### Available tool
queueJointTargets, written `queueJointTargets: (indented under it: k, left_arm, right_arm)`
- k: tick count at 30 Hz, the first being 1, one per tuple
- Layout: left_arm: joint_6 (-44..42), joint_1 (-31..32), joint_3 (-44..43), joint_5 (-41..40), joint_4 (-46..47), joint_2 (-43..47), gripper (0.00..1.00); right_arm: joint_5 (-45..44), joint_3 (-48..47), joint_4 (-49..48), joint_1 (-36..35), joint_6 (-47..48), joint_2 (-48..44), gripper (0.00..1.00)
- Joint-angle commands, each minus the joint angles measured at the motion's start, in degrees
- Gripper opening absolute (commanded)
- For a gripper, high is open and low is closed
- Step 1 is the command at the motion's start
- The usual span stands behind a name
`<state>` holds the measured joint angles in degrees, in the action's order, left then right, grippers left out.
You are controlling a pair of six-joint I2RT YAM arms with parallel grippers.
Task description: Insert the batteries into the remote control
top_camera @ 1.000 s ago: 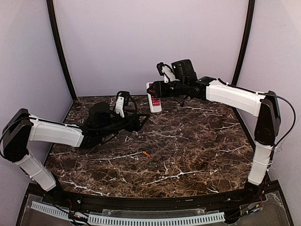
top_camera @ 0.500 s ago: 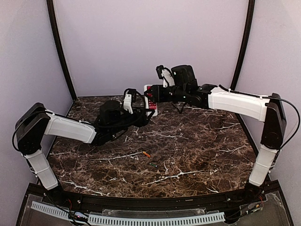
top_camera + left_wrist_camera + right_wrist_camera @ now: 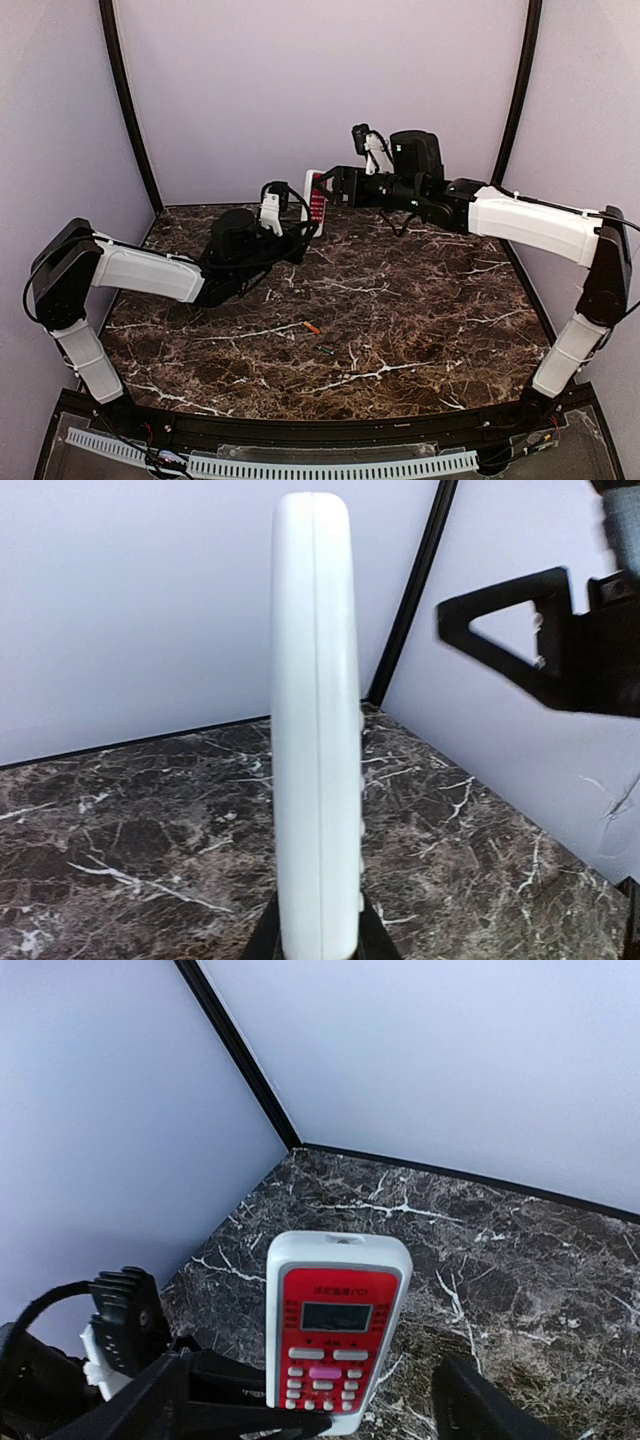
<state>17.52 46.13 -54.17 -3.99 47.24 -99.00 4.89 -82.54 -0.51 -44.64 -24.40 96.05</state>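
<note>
**A:** Starting on the left, what is hard to see?

**B:** The left gripper (image 3: pixel 308 224). From above it is a dark clump. Its own wrist camera cuts it off at the bottom edge, so only the tips of its fingers (image 3: pixel 262 942) show. They are pinched against the foot of the remote control (image 3: pixel 317 197), one on each flat face, and the jaws stand only as far apart as the remote is thick.

**A:** So where is the remote?

**B:** It is up in the air over the back of the marble table (image 3: pixel 420 300), standing upright on that grip. The left wrist view shows it edge-on, with only the white side seam and a few button bumps visible. The back face is not shown in any view. The right wrist camera gets the red front, but the print is too small to read.

**A:** And further right?

**B:** The right gripper (image 3: pixel 332 187) hangs just beside the remote with its jaws spread wide. In its own view one finger is clearly apart from the remote. The other is tangled with dark shapes, but nothing is clamped.

**A:** What are the counts?

**B:** There are two arms, two grippers and one remote. There are also two batteries, both mere specks. The orange battery (image 3: pixel 312 327) and the dark battery (image 3: pixel 326 348) lie near each other on the near-middle of the table, well apart from the remote. Only the overhead view shows them.
</note>
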Motion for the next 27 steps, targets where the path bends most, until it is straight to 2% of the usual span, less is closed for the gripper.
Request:
queueJointTargets:
  k: [1, 4, 8, 9, 12, 15, 17, 20, 23, 27]
  left_arm:
    - [-9.9, -0.5, 1.4, -6.0, -2.4, 5.3, 0.11]
    - [-20.1, 0.1, 1.1, -11.8, -5.1, 6.2, 0.1]
    - [-41.1, 3.3, 1.6, -22.7, -1.6, 5.1, 0.1]
    - [-48.7, 4.0, 1.9, -24.6, 0.1, 3.9, 0.09]
    - [-65.2, 7.9, 3.4, -30.8, 13.5, -0.4, 0.08]
    - [-84.1, 10.8, 3.8, -32.7, 28.3, -5.1, 0.07]
    - [-91.3, 12.4, 3.6, -32.6, 33.1, -8.1, 0.07]
    - [-94.1, 14.0, 4.1, -31.6, 34.6, -8.5, 0.07]
    - [-99.9, 14.4, 4.0, -32.2, 38.9, -9.0, 0.07]
    - [-106.8, 14.5, 3.2, -31.5, 44.3, -9.8, 0.07]
  right_arm:
    - [-0.8, 2.6, -1.2, 0.6, -0.8, -7.2, 0.93]
    - [0.3, 5.5, 0.2, 1.2, -0.7, -10.1, 0.99]
    - [3.7, 8.0, 4.9, 2.8, -0.3, -12.8, 0.98]
    - [4.9, 8.3, 5.7, 3.1, -0.3, -13.2, 0.99]
    - [8.0, 8.4, 7.6, 4.0, -0.3, -14.2, 0.99]
    - [13.1, 9.4, 7.7, 5.1, -0.3, -15.1, 0.99]
    - [15.4, 8.9, 9.3, 6.2, -1.0, -15.0, 0.99]
    - [17.2, 8.7, 14.4, 8.9, -1.4, -15.5, 0.99]
    - [21.2, 10.6, 14.8, 12.4, -3.9, -17.2, 0.98]
    - [29.3, 12.8, 13.1, 14.5, -8.1, -15.2, 0.95]
